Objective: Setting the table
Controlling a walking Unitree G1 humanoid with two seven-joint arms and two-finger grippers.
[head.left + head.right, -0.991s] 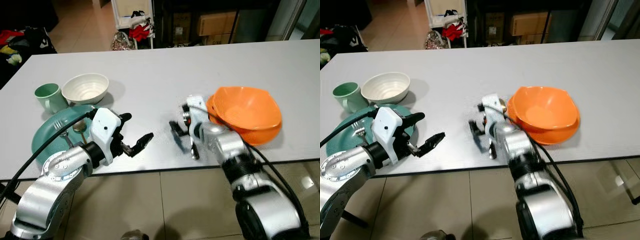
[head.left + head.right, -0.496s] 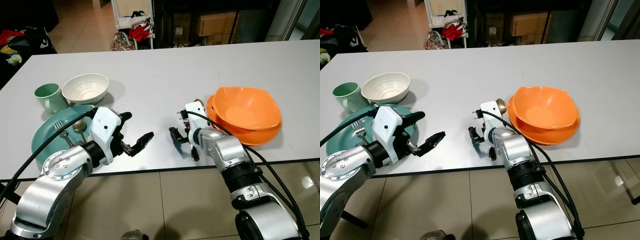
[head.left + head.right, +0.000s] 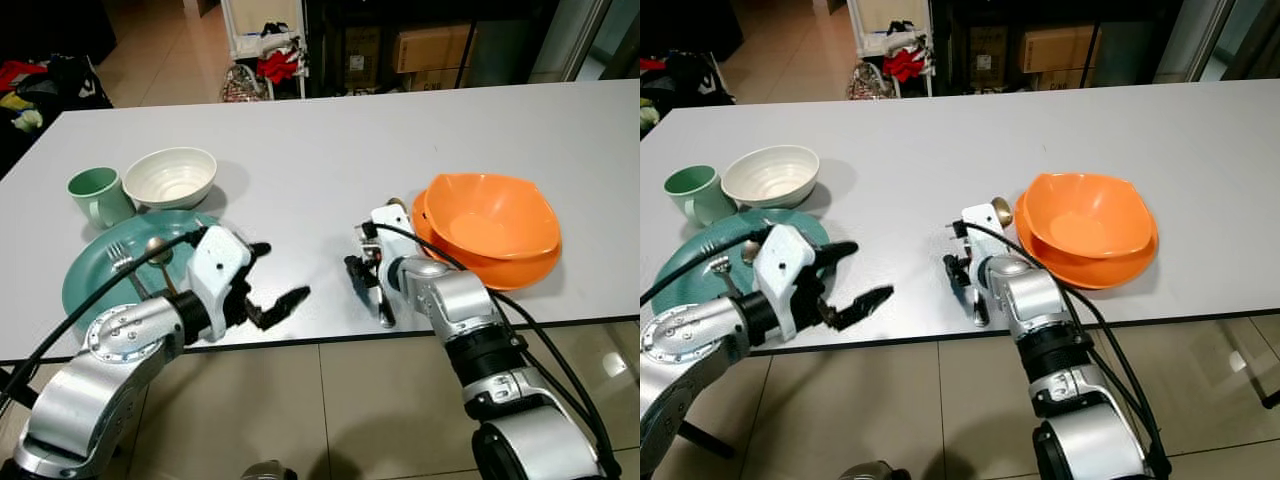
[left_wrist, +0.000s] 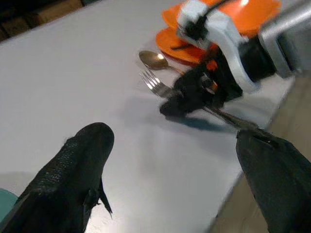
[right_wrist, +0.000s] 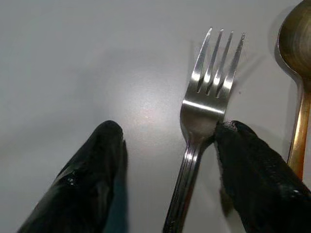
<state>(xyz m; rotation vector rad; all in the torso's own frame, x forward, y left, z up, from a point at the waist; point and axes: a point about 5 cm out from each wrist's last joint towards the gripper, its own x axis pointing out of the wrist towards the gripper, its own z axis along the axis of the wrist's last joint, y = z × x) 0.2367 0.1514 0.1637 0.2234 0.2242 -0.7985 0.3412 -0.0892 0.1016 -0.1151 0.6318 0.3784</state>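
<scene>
While your right pincer [image 5: 165,160] stood released over the fork [image 5: 201,121], placing cutlery was underway; next, withdraw it.

Silver fork [image 5: 201,121] flat on white table [image 3: 320,140], tines up, beside gold spoon [image 5: 297,73], both just left of stacked orange bowls [image 3: 490,225]. Teal plate [image 3: 95,275] with cutlery far left of bowls.

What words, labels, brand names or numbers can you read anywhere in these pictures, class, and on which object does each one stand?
No text can be read.
The cardboard boxes beyond the table show no legible print.
The orange bowl, white bowl, green mug and fork are plain.
</scene>
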